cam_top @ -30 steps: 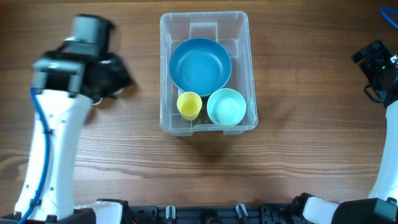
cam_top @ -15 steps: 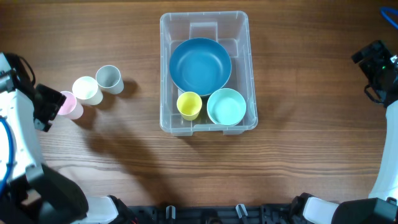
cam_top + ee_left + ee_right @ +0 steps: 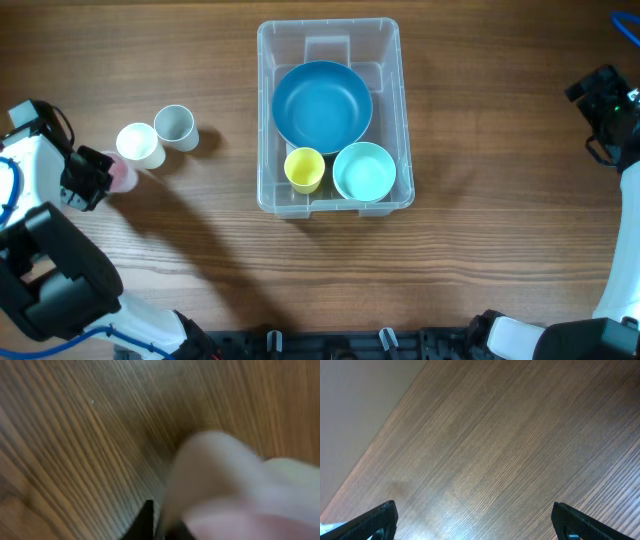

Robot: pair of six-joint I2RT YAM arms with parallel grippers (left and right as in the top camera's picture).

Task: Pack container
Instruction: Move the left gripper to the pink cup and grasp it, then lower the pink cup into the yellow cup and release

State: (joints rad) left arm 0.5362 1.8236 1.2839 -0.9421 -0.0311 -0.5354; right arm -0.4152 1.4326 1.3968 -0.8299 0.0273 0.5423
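The clear container (image 3: 385, 35) stands at the table's middle. It holds a blue bowl (image 3: 322, 105), a yellow cup (image 3: 304, 168) and a pale teal bowl (image 3: 364, 172). Left of it stand a grey cup (image 3: 175, 125), a white cup (image 3: 138, 143) and a pink cup (image 3: 122, 175) in a row. My left gripper (image 3: 98, 172) is at the pink cup's left side, shut on its wall. In the left wrist view the pink cup (image 3: 235, 490) is a close blur beside the gripper (image 3: 160, 527). My right gripper (image 3: 600, 95) is at the far right, open (image 3: 475, 520) over bare wood.
The left arm's white body (image 3: 40, 270) covers the front left corner. The table's pale edge (image 3: 360, 410) shows in the right wrist view.
The left arm swung from above the cups down to the far left, uncovering them, and its gripper shut at the pink cup. The right arm stayed still.
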